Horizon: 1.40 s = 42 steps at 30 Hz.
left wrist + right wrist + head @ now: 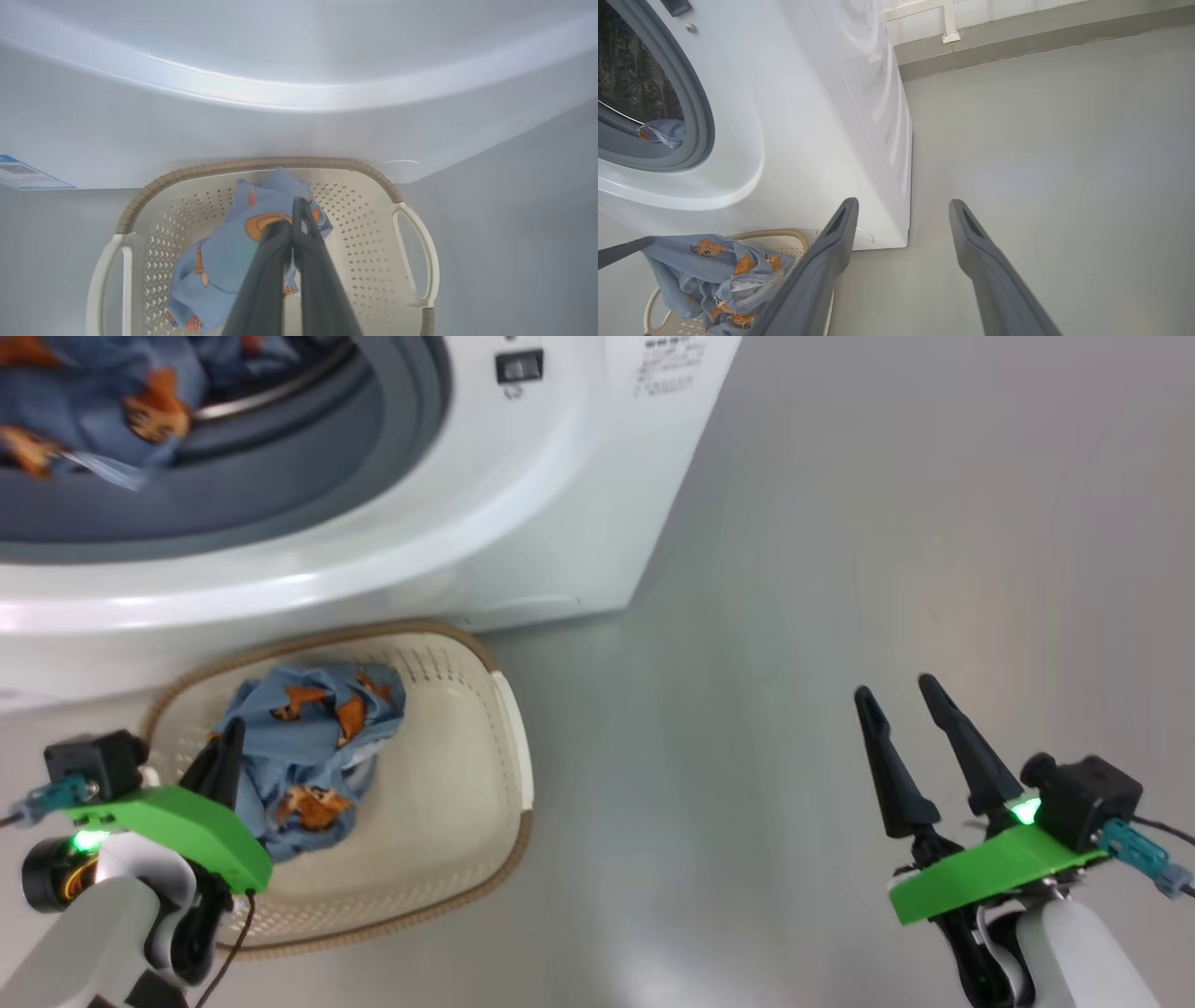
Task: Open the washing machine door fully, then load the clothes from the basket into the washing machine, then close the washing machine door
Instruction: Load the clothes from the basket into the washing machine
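Garment [313,747] is pinched in the closed left gripper [227,737], lifted over the basket [485,658]; a second garment [103,411] is seen in the washer [560,476] ahead of that gripper. Loading is judged half done, with door closing left. Right gripper [894,691] is held wide open, empty, well to the side. Washer print [672,369] and blue sticker [23,175] cannot be read.

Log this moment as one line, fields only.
step: loading | left pincer: shut on garment at basket | right pincer: open above floor | washer: second garment inside
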{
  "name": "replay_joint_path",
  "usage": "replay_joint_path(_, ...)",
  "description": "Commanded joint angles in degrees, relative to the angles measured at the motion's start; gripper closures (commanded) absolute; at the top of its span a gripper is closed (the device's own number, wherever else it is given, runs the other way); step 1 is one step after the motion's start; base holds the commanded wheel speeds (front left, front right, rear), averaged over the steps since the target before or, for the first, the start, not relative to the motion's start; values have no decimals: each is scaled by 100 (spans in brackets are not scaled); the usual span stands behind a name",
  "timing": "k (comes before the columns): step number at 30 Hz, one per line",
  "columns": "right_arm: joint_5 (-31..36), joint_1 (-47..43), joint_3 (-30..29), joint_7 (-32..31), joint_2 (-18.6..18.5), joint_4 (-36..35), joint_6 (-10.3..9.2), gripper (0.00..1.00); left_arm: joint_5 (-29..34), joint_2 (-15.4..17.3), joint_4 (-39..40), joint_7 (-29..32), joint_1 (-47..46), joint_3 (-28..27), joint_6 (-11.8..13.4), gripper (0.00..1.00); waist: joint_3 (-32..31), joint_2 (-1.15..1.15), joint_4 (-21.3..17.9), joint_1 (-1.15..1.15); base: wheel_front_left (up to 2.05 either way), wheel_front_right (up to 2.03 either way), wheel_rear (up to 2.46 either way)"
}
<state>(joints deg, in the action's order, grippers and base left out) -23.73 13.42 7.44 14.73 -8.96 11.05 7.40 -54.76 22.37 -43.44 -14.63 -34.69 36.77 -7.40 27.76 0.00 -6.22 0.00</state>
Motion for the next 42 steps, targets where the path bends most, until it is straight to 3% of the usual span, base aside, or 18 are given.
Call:
replay_joint_path(1, -22, -188, 87, 27, -41, -96, 9, 0, 89, 215, 109, -37, 111, -241, -9, 100, -513, 0, 249, 0, 0, 0, 0)
replay_joint_path(11, -154, -609, 5, 27, -198, -20, 9, 0, 1139, 169, 996, -37, 844, -1522, -9, 100, -1189, 0, 347, 0, 0, 0, 0)
replay_joint_path(22, -256, -1199, -236, 27, -404, -85, 9, 0, 2327, -245, 2475, -37, 2215, -2891, -9, 100, -1755, 0, 455, 0, 0, 0, 0)
replay_joint_path(33, -289, -1537, -398, 27, -478, -150, 9, 0, 3011, -771, 3698, -37, 3385, -3673, -9, 100, -1979, 0, 529, 0, 0, 0, 0)
replay_joint_path(42, -281, -1599, -414, 27, -478, -192, 9, 0, 3175, -1081, 4038, -37, 3683, -3893, -9, 100, -1990, 0, 511, 0, 0, 0, 0)
